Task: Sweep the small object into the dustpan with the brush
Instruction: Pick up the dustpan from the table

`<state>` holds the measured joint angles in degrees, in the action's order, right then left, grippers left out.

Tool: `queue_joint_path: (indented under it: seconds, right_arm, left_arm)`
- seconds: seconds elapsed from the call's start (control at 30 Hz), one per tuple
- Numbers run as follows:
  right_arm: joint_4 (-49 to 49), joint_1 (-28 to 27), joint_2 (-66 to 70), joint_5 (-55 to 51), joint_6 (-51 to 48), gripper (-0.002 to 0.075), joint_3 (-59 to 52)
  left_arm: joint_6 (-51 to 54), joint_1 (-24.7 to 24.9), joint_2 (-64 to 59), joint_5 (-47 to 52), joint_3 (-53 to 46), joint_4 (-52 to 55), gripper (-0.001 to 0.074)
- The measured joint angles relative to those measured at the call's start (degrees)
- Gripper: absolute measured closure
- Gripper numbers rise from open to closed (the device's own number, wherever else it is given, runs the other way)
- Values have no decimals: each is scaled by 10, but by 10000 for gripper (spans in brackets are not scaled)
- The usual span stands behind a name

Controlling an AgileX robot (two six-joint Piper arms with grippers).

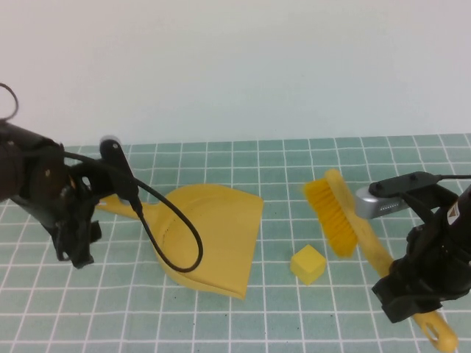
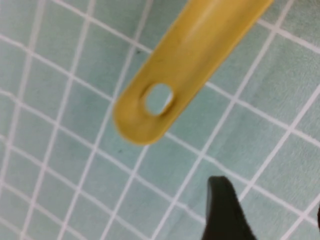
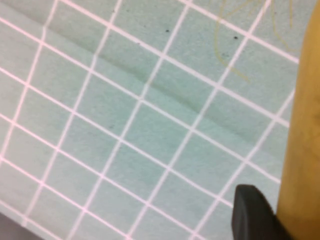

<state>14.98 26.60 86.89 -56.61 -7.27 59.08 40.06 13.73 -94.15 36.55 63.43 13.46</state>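
Observation:
A small yellow cube [image 1: 307,263] lies on the green checked cloth between the yellow dustpan [image 1: 213,235] and the brush [image 1: 333,213]. The dustpan's open edge faces the cube. The brush's yellow bristles stand just right of and behind the cube. My right gripper [image 1: 401,294] is shut on the brush handle [image 3: 302,150], with one black finger [image 3: 252,215] pressed against it. My left gripper [image 1: 77,254] is open and empty beside the dustpan's handle [image 1: 110,204]. The handle's end with its hole [image 2: 150,107] lies apart from my left gripper's fingers [image 2: 222,210].
The green cloth with white grid lines [image 1: 243,323] covers the table up to a plain white wall at the back. A black cable [image 1: 176,228] from the left arm loops over the dustpan.

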Motion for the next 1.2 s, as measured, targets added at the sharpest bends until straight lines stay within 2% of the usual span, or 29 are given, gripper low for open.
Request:
queue_joint_path:
  seconds: [0.23,0.43,0.77,1.2]
  right_arm:
    - [-42,0,0,-3,10,567,0]
    - [-98,0,0,-23,26,567,0]
    - [-109,-1,0,-34,30,567,0]
    - [-110,-1,0,-43,30,567,0]
  left_arm:
    - [128,0,32,7,43,8,366]
    - [148,0,19,22,89,-31,361]
    - [215,0,-17,27,99,-57,209]
    - [281,0,-85,32,102,-26,209]
